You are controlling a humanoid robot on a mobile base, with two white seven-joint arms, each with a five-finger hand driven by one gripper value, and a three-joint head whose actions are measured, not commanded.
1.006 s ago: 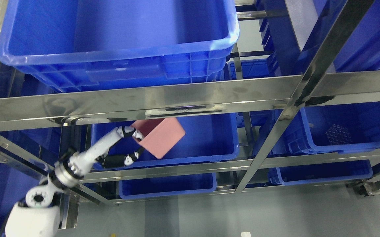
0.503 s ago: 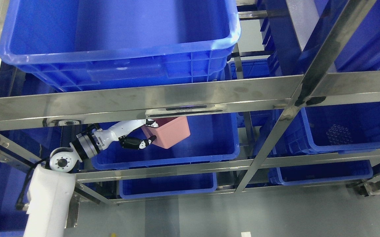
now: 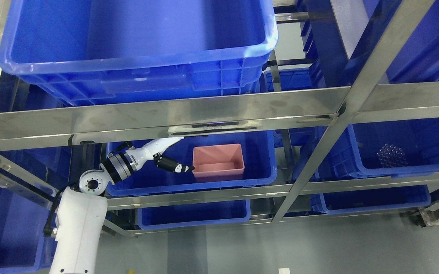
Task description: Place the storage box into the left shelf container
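A pink storage box (image 3: 218, 161) sits upright, open side up, inside the blue container (image 3: 189, 186) on the left side of the middle shelf. My left hand (image 3: 174, 156) reaches into that container from the left, just left of the box. Its fingers are spread and hold nothing; a dark fingertip (image 3: 183, 168) is close to the box's left wall, and I cannot tell if it touches. The upper fingers are partly hidden behind the steel shelf rail (image 3: 212, 127). The right arm is out of view.
A large blue bin (image 3: 135, 72) sits on the shelf above. Steel rails and a slanted post (image 3: 318, 163) frame the opening. A right-hand blue bin (image 3: 406, 152) holds a cluster of small dark items (image 3: 390, 154). More blue bins (image 3: 193, 217) lie below, above grey floor.
The hand carried the tilted pink box deeper into the container and let go. The box now rests level on the container floor, and the fingers have opened beside it.
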